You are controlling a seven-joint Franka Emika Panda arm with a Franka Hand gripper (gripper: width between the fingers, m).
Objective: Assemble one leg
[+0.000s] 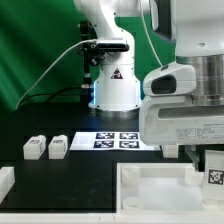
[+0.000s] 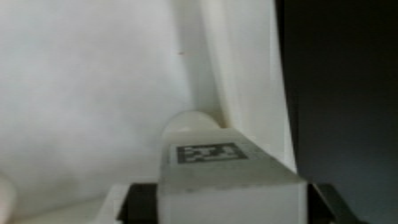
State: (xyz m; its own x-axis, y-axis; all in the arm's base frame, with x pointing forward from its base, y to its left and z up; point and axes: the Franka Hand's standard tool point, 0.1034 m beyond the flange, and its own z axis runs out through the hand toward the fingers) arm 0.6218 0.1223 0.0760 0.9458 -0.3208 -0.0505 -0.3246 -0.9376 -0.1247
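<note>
Between the jaws, closest to the wrist camera, sits the small white plastic block-shaped leg (image 2: pixel 214 170), its black-and-white square tag facing the lens. Dark pads (image 2: pixel 139 205) show on either flank of it, so the jaws read as pinching the leg across its width rather than standing spread. Its long axis runs straight out from the jaws, away from the wrist. Its rounded far end points at the large white square tabletop piece (image 2: pixel 89 90), close beside the raised rim (image 2: pixel 240 70) where that rim meets the flat face. Whether the tip already touches the tabletop piece cannot be told from either view. In the exterior view the leg (image 1: pixel 213 172) shows only its tagged face, low at that view's right below the wrist, and appears upright, with the tabletop piece (image 1: pixel 150 182) just beside and below it. By my judgement the coming move is a turn of the leg about its own axis to screw it into its seat near the corner, the axis kept square to the face. Farther back on the black table (image 1: pixel 100 158), well apart from the jaws toward the exterior view's left, two more small white block legs (image 1: pixel 35 147) lie side by side. The flat white marker board (image 1: pixel 118 139) lies just beside them, and the arm's white base (image 1: pixel 112 85) stands behind.
</note>
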